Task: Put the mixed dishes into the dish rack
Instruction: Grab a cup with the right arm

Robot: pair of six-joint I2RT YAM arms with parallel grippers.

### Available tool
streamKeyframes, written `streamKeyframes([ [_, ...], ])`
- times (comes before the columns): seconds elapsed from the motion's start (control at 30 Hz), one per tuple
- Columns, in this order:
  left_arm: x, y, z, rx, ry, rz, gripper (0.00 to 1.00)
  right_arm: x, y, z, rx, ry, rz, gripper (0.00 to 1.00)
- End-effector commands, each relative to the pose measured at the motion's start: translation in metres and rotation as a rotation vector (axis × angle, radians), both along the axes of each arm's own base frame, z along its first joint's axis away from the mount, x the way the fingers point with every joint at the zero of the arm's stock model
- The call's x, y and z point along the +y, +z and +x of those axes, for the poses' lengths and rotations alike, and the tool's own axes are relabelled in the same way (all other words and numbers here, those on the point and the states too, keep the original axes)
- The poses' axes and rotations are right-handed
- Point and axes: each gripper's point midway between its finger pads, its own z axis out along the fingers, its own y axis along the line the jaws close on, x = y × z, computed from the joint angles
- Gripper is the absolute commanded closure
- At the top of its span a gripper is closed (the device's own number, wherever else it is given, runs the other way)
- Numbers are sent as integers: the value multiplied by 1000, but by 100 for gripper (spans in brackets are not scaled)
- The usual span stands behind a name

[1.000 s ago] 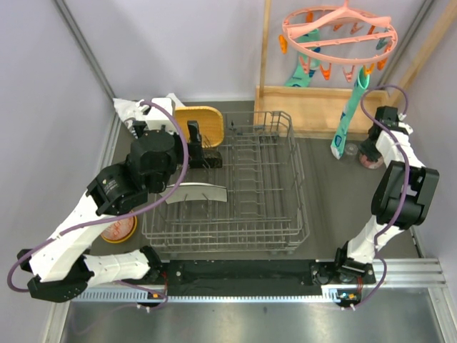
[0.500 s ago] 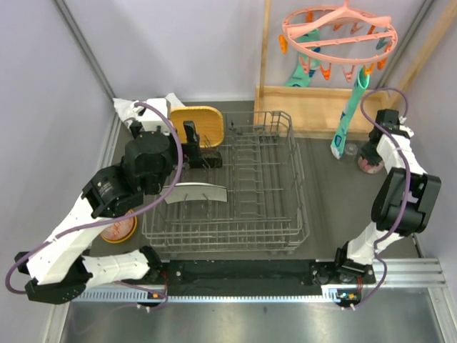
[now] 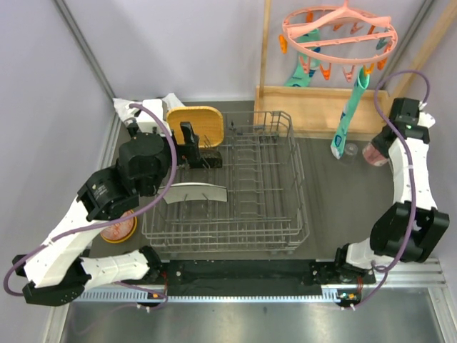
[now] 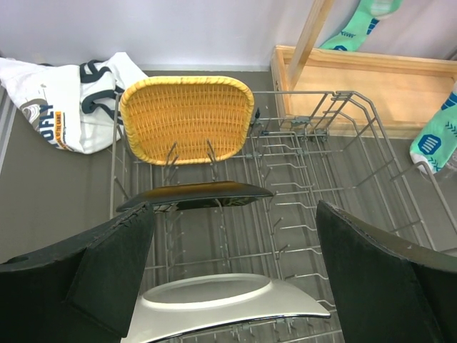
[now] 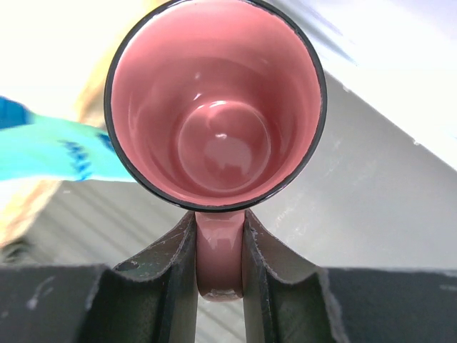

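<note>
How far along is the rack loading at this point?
Done: yellow plate, black plate and pale plate stand in the dish rack. In hand: the right fingers clamp the pink cup by its handle, away from the rack. Left: that cup and the orange bowl on the table.

Pale lilac walls (image 3: 178,50) enclose a dark grey table (image 3: 335,200) under even, soft light. A light wooden tray (image 3: 307,114) lies at the back right. A pink peg hanger (image 3: 338,33) hangs above it, carrying teal socks (image 3: 348,118).
</note>
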Motion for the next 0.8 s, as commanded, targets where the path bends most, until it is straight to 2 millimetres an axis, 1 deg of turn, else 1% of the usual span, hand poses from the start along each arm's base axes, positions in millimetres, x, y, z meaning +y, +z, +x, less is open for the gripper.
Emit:
streamKeyframes([
  [0.0, -1, 3, -2, -6, -9, -33, 1, -2, 103, -3, -258, 14, -110, 100],
  [0.07, -2, 4, -2, -5, -17, -34, 1, 5, 117, -6, -295, 49, -102, 100],
  [0.1, -3, 4, -2, -4, -21, -33, 1, 15, 124, -7, -323, 90, -77, 100],
  [0.13, -4, 4, -2, -5, -26, -33, 1, 20, 132, -8, -342, 110, -71, 100],
  [0.17, -5, 5, -2, -4, -29, -35, 1, 25, 135, -9, -354, 131, -58, 100],
  [0.2, -5, 6, -2, -7, -29, -39, 1, 35, 140, -10, -376, 173, -33, 100],
  [0.33, -10, 8, -2, -1, -46, -51, 1, 62, 158, -16, -422, 268, -23, 100],
  [0.4, -12, 8, -2, 6, -51, -53, 1, 80, 167, -16, -446, 335, -11, 100],
  [0.43, -13, 7, -1, 9, -52, -52, 1, 88, 176, -18, -470, 365, -12, 100],
  [0.5, -17, 6, -1, 17, -60, -51, 1, 108, 183, -18, -489, 435, 9, 100],
  [0.57, -18, 5, 0, 20, -60, -57, 1, 121, 194, -20, -516, 478, 12, 100],
  [0.6, -18, 4, 0, 21, -58, -54, 1, 136, 196, -20, -522, 526, 20, 100],
  [0.63, -18, 5, 0, 21, -58, -56, 1, 143, 204, -21, -540, 550, 9, 100],
  [0.67, -17, 5, 0, 21, -56, -56, 1, 145, 207, -21, -541, 558, 4, 100],
  [0.7, -17, 6, 0, 20, -56, -59, 1, 161, 210, -22, -552, 610, 17, 100],
  [0.73, -17, 5, 0, 21, -57, -58, 1, 167, 215, -23, -565, 633, 24, 100],
  [0.77, -17, 6, -1, 21, -55, -61, 1, 175, 217, -22, -569, 664, 42, 100],
])
